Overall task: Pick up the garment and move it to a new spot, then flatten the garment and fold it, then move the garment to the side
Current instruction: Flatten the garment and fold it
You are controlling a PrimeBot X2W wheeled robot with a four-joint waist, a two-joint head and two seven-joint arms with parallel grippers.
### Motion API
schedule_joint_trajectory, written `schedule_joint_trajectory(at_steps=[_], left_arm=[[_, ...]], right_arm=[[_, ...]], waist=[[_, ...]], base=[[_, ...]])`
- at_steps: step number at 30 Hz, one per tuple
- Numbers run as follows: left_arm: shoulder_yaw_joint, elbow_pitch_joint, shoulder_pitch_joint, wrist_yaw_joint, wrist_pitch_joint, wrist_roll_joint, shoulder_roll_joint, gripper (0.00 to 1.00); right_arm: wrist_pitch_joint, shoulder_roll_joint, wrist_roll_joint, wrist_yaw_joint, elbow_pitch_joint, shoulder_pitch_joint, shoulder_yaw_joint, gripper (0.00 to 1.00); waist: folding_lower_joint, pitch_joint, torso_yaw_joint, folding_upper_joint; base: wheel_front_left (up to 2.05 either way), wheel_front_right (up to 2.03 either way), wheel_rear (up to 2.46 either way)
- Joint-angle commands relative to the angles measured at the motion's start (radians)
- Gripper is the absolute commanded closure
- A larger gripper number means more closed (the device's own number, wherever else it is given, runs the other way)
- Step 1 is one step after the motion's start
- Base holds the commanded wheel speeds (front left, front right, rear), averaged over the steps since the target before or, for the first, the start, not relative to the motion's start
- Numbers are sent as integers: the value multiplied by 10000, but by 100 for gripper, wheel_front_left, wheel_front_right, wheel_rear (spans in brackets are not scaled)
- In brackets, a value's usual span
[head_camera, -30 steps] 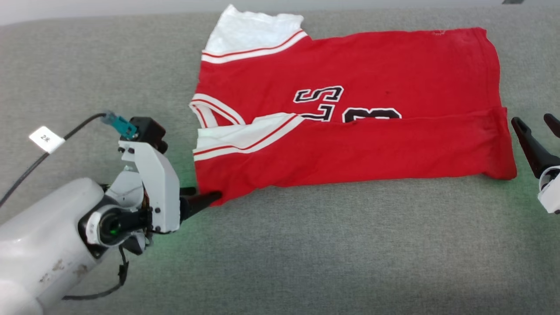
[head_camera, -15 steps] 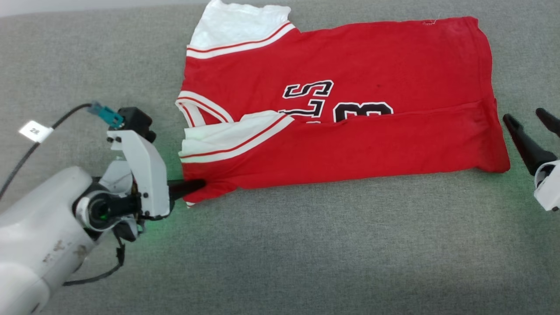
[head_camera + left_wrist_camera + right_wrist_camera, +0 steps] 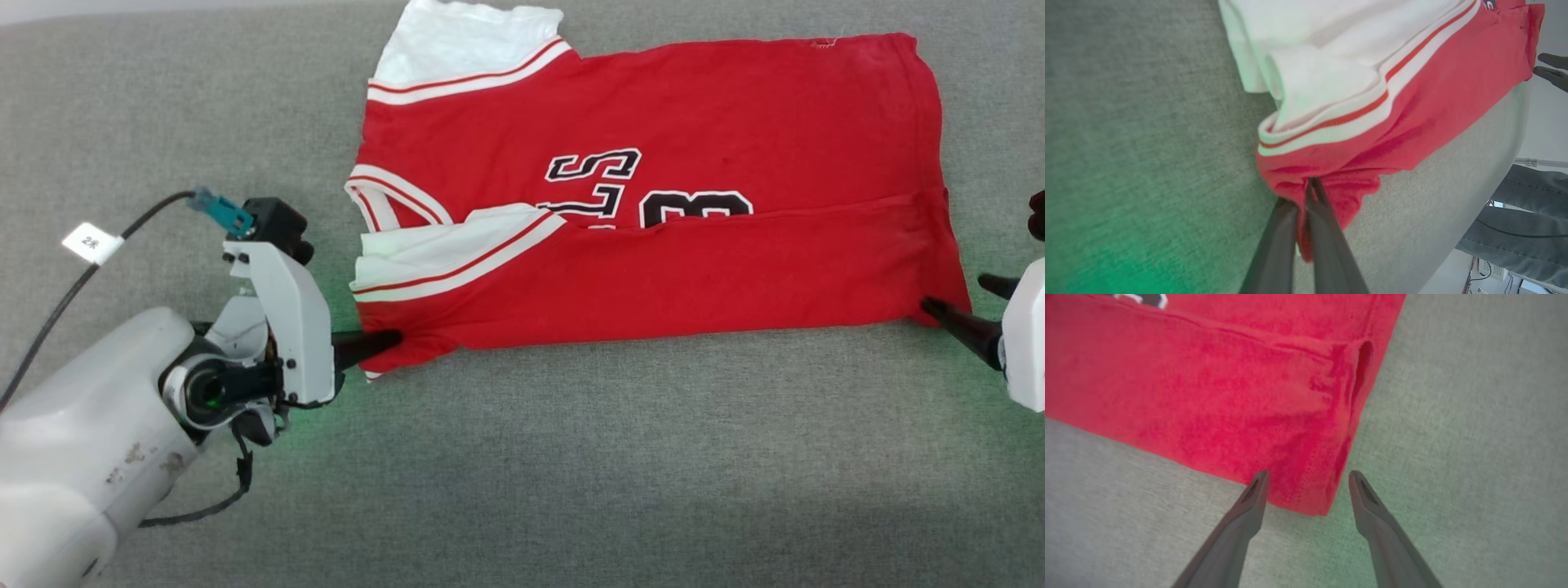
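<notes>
A grey fabric-covered surface [image 3: 571, 457] is being viewed from above. The garment [image 3: 653, 269], a red jersey T-shirt with white sleeves, is lying flat on its far half. One white sleeve [image 3: 465, 45] is reaching toward the far edge. The striped collar [image 3: 384, 196] is being turned toward the left edge, and the hem [image 3: 927, 147] toward the right edge. The shirt's near long side is being shown folded over toward the middle, so the lower part of the black, white-outlined lettering [image 3: 596, 167] is being covered. At the near left corner of the shirt, red cloth is being pinched by the left gripper [image 3: 392, 337]. In the left wrist view its two dark fingers [image 3: 1327, 241] are being pressed together, with a fold of red fabric clamped between them. At the near right corner, the right gripper [image 3: 955, 292] is being held with its fingers spread. In the right wrist view the shirt's corner is lying between the two parted tips [image 3: 1308, 473] without being squeezed. A black cable [image 3: 49, 314] with a white tag [image 3: 91, 242] is trailing from the left arm. A green glow is being cast on the fabric beside each gripper. Beyond the surface's edge, in the left wrist view, a person's legs [image 3: 1523, 220] in blue jeans are being glimpsed.
</notes>
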Motion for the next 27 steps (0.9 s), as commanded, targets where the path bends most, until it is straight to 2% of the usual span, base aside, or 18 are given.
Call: schedule_joint_trajectory(at_steps=[1, 5, 10, 11, 12, 13, 14, 20, 27], left_arm=[[-304, 86, 342, 13, 19, 159, -321, 100], [-323, 119, 294, -50, -30, 235, -436, 100], [-321, 134, 294, -129, -122, 312, -506, 100], [-312, 121, 301, -135, -158, 342, -510, 100], [-302, 113, 310, -146, -192, 362, -501, 100], [-296, 99, 322, -157, -238, 374, -496, 100], [-283, 84, 329, -168, -277, 392, -481, 100], [-155, -298, 514, -220, -685, 495, -178, 100], [-51, -1502, 1100, 25, -1428, 714, 722, 100]], right_arm=[[315, 12, -45, -16, 199, -126, 89, 0], [911, 254, 23, -16, 833, -417, 178, 0], [689, 597, -152, -16, 1447, -567, 332, 0], [634, 653, -135, -16, 1527, -579, 374, 12], [588, 700, -104, -16, 1586, -595, 416, 62], [571, 721, -77, -16, 1630, -612, 465, 77], [523, 734, -38, -16, 1656, -635, 501, 100], [86, 536, 188, -16, 1640, -511, 503, 100], [-241, 43, 611, -16, 1089, 312, 355, 100]], waist=[[0, 32, 31, 0], [0, 76, 102, 0], [0, 120, 166, 0], [0, 125, 172, 0], [0, 132, 169, 0], [0, 132, 173, 0], [0, 130, 176, 0], [0, 2, 167, 0], [0, -314, 267, 0]], base=[[0, 0, 0], [0, 0, 0], [0, 0, 0], [0, 0, 0], [0, 0, 0], [0, 0, 0], [0, 0, 0], [0, 0, 0], [0, 0, 0]])
